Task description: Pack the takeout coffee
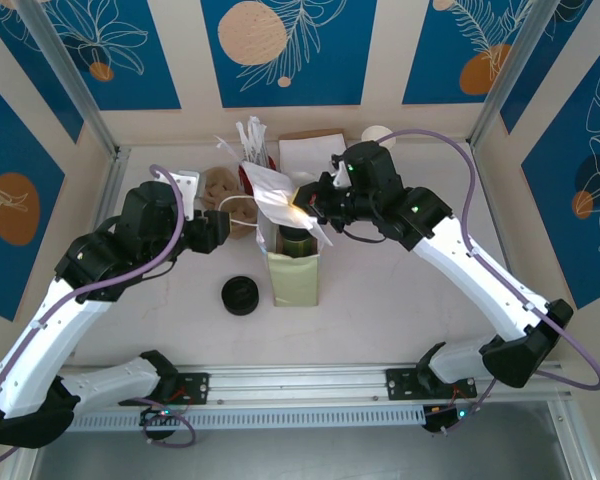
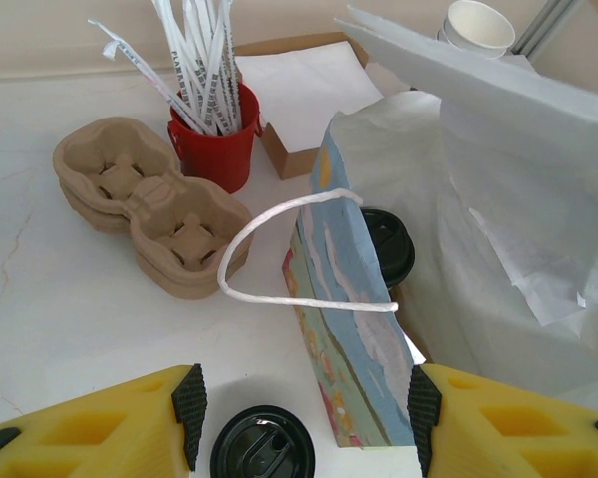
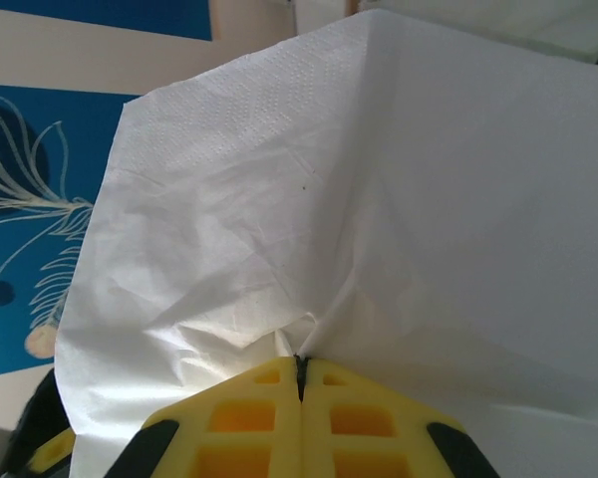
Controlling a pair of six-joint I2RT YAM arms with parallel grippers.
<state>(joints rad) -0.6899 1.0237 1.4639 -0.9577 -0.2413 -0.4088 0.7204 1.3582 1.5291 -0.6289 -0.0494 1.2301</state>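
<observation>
Napkin over the bagged coffee.
The takeout coffee (image 2: 387,244), black lid on, stands inside the paper bag (image 2: 344,329). The right gripper (image 3: 299,373) pinches a white napkin (image 3: 359,199) just above the bag's mouth, fingers closed tight. The left gripper (image 2: 306,408) is spread wide beside the bag, gripping nothing.

The table (image 1: 380,300) is viewed from above and behind. The paper bag (image 2: 344,339), shared with that view, is seen closely from the left wrist; a napkin (image 3: 329,199) is faced point-blank from the right.
</observation>
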